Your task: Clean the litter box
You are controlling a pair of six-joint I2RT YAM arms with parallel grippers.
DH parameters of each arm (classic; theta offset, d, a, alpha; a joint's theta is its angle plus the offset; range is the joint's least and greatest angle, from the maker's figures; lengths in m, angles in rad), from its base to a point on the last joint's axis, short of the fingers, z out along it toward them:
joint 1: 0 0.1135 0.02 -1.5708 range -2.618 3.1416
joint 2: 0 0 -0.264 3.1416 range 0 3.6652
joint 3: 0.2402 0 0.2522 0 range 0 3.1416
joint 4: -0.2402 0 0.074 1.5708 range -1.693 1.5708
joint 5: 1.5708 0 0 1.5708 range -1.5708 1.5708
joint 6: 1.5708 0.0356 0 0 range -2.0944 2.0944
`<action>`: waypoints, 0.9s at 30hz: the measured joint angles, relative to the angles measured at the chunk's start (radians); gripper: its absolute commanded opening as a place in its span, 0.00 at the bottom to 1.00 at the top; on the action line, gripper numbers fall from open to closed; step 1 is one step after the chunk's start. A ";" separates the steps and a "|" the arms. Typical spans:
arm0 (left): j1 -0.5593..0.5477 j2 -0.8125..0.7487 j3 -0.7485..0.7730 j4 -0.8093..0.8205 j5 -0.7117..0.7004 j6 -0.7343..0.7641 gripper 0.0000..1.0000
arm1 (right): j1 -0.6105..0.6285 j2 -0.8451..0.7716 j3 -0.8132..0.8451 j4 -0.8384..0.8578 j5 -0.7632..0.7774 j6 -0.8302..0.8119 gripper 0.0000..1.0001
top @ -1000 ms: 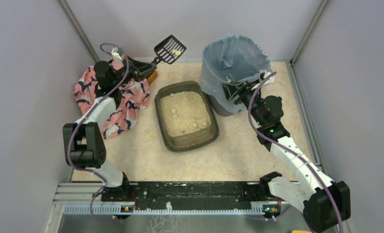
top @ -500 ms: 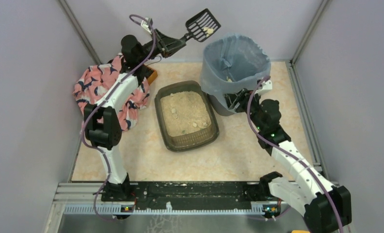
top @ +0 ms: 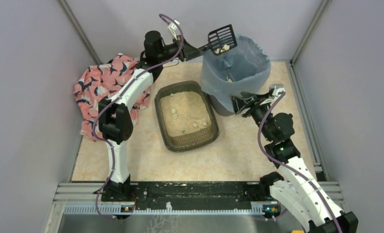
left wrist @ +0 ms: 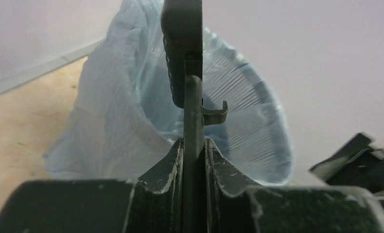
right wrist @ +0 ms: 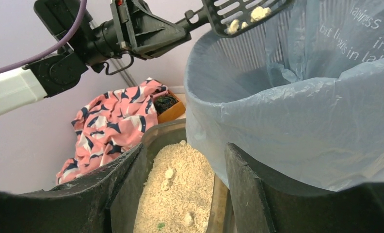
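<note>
The litter box, a dark tray of beige granules with a few pale clumps, lies mid-table. My left gripper is shut on the handle of the black slotted scoop. The scoop carries pale clumps and hangs over the back-left rim of the bin. In the left wrist view the handle runs straight up from between the pads towards the bin's bag. My right gripper stands open at the bin's near side, with nothing between its fingers. Litter box, scoop and bin also show there.
A pink patterned cloth lies bunched at the back left, with an orange box at its edge. Lilac walls close in the table on three sides. A black rail runs along the near edge.
My left arm has swung the loaded scoop to the right, from the back-left corner to above the bin's rim. My right gripper has shifted slightly right along the bin's front.
</note>
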 measured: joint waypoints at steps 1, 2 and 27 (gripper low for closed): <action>-0.009 -0.003 -0.007 -0.010 -0.010 0.053 0.00 | 0.000 0.001 0.000 0.002 -0.002 -0.002 0.61; -0.019 -0.011 -0.021 -0.018 -0.024 0.108 0.00 | 0.000 0.005 0.000 0.003 -0.004 -0.003 0.61; -0.296 -0.232 -0.169 -0.155 -0.472 1.030 0.00 | 0.000 0.095 -0.008 0.050 -0.068 -0.007 0.63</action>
